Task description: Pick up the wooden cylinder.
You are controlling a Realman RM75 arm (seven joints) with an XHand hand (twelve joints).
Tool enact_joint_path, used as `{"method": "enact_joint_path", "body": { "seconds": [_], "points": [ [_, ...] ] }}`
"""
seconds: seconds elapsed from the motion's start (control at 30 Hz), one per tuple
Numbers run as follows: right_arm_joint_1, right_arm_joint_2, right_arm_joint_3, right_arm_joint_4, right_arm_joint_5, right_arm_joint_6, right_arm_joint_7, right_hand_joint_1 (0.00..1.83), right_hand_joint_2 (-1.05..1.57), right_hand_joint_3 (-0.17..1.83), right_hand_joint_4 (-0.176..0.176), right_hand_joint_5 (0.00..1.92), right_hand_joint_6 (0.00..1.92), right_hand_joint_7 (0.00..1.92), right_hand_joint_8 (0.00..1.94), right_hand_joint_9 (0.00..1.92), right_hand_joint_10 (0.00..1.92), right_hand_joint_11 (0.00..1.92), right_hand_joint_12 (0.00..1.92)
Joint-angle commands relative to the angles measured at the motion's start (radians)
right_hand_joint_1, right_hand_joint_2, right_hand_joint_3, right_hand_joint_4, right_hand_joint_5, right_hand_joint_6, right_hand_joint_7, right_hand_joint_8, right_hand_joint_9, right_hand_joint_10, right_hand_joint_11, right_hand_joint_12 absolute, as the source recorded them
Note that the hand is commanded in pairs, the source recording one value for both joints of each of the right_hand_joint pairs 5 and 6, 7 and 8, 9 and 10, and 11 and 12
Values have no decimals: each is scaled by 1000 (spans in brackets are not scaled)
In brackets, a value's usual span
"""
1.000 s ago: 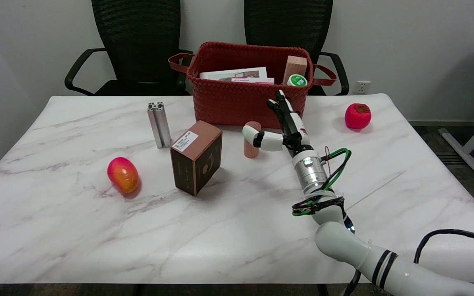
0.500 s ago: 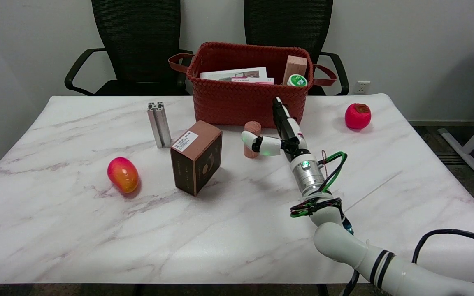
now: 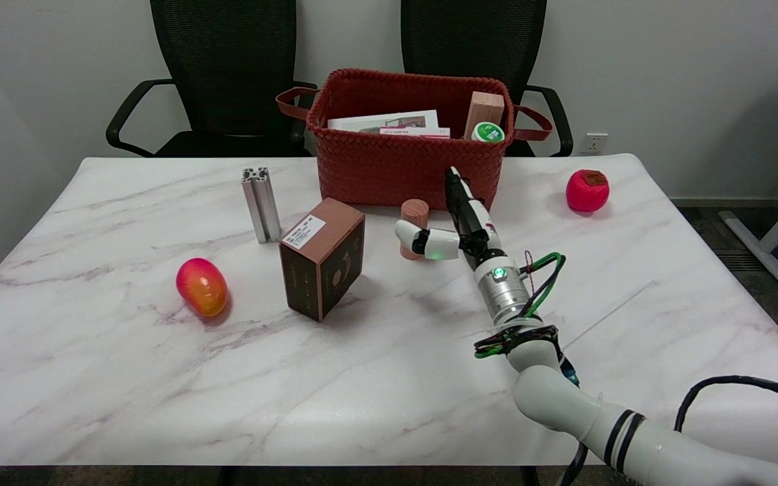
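Note:
The wooden cylinder (image 3: 414, 219) stands upright on the marble table, just in front of the red basket (image 3: 389, 175). My right hand (image 3: 453, 226) is right beside it, reaching in from the lower right. The thumb crosses in front of the cylinder's lower half and hides part of it. The other fingers (image 3: 458, 192) point up and away on the cylinder's right side, a little apart from it. Nothing is clasped between thumb and fingers; the cylinder still stands on the table.
A brown box (image 3: 322, 256) stands left of the cylinder. Further left are an aluminium profile (image 3: 261, 204) and a mango-like fruit (image 3: 201, 286). A red fruit (image 3: 587, 190) lies at the right. The basket holds booklets, a wooden block and a green-lidded jar.
My right hand has come down slightly. The thumb now sits lower across the cylinder's front. The cylinder has not moved.

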Motion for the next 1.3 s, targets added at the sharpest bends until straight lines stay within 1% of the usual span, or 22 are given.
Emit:
{"method": "enact_joint_path", "body": {
  "seconds": [0.03, 0.37, 0.8, 1.13, 1.3],
  "points": [
    [16, -23, -3, -70, -10, -28, 59, 1138, 275, 955, 0, 0, 0, 33, 33, 40, 40, 0, 0],
    [21, -26, -4, -97, -12, -30, 62, 1139, 267, 956, 0, 0, 0, 92, 92, 109, 109, 0, 0],
    [70, -28, -45, -162, -14, -28, 129, 1141, 249, 959, 0, 0, 0, 121, 121, 118, 118, 0, 0],
    [88, -29, -49, -178, -14, -28, 133, 1142, 236, 963, 0, 0, 0, 140, 140, 133, 133, 0, 0],
    [97, -42, -49, -188, -14, -28, 133, 1141, 218, 971, 0, 0, 0, 149, 149, 145, 145, 0, 0]
  ]
}}
